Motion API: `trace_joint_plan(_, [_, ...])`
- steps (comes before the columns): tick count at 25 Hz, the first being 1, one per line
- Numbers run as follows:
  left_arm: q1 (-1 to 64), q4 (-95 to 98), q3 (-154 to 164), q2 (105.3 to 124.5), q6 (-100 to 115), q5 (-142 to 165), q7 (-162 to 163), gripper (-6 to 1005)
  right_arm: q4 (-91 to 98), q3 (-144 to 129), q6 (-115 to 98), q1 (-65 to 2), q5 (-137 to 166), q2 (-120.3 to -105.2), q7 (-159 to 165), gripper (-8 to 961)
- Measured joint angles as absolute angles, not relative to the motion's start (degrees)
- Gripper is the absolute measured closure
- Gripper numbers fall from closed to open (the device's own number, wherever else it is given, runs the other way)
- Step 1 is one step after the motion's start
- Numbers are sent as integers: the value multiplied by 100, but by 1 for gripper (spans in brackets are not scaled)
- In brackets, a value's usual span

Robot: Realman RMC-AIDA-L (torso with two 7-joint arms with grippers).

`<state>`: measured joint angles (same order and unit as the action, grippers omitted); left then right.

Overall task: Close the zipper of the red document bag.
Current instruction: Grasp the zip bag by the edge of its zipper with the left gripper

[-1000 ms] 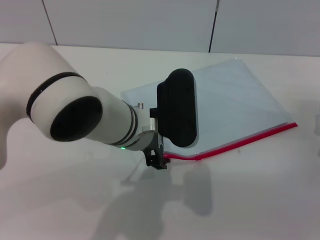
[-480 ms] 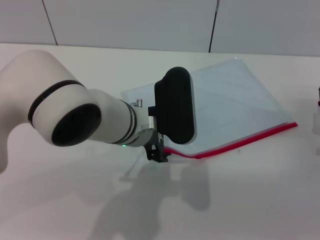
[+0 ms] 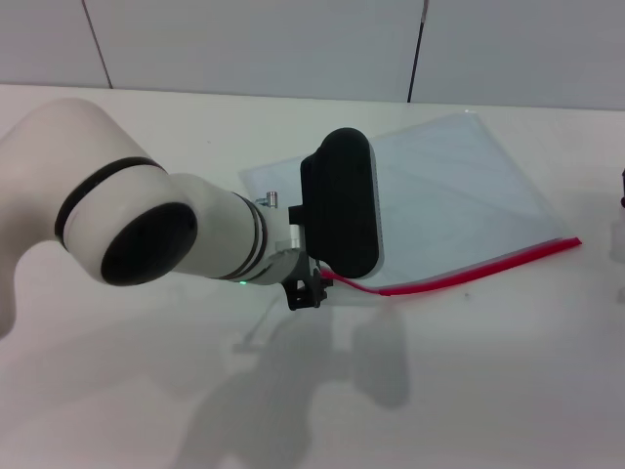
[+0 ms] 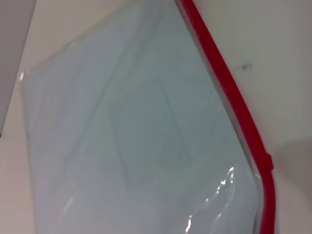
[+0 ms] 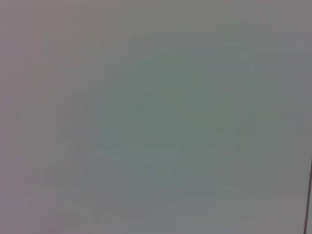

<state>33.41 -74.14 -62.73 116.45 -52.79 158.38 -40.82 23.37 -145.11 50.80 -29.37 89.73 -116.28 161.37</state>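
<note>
The red document bag [image 3: 449,200] lies flat on the white table [image 3: 488,391], right of centre in the head view, turned at a diagonal. It is a translucent pale blue-grey pouch. Its far corner points toward the wall panels; its near long edge faces the robot.

The zipper [image 3: 469,271] runs along that near long edge as a thin red strip, from the right corner of the bag leftward and slightly toward the robot. Its left end reaches the left pincer [image 3: 305,291] and meets the dark fingertips there. The strip bows a little just before that end.

Left pincer: low over the table at the near-left corner of the bag, below the black wrist housing [image 3: 340,207], which covers the bag's left part in the head view. The fingertips sit at the zipper's end, in contact with the red strip; whether they are clamped on it or merely beside it cannot be told. A green light shows on the wrist next to the pincer.

Left wrist view: bag [image 4: 126,141] fills most of the picture, zipper [image 4: 229,92] along one side, with a small raised notch on the strip and a crease with glare in the plastic near it. The arm's own fingers are not shown.

Right wrist view: plain grey surface only; right pincer not visible in any view
</note>
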Motion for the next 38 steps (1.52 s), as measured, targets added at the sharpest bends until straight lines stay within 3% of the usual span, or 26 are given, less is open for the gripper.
trace_joint_plan(7, [3325,-7382,-6282,11645,-5104,15901,-3959,754,2331,-14510,5024,-2944,8973,-11634,16136,529])
trace_joint_plan(15, [3140,-7493,-6243,11645,-4499,16403,-3231,919,2334,-14510,5001,-2944,8973,-11637,16136,529])
trace_joint_plan(31, [1964,-8901,-6341,11621,-3345,16434,-3181,939,3160,-14255,5236,-2929,8991,-11563,16136,528])
trace_joint_plan(34, [1879,-8953,-6387,11615,-3301,16436,-3187,937,3664,-14207,5173,-2836,9024,-11449,16136,528])
trace_joint_plan(38, [1792,-9034,-6445,11612,-3204,16437,-3211,935,4533,-14230,5053,-2621,9079,-11099,16136,528])
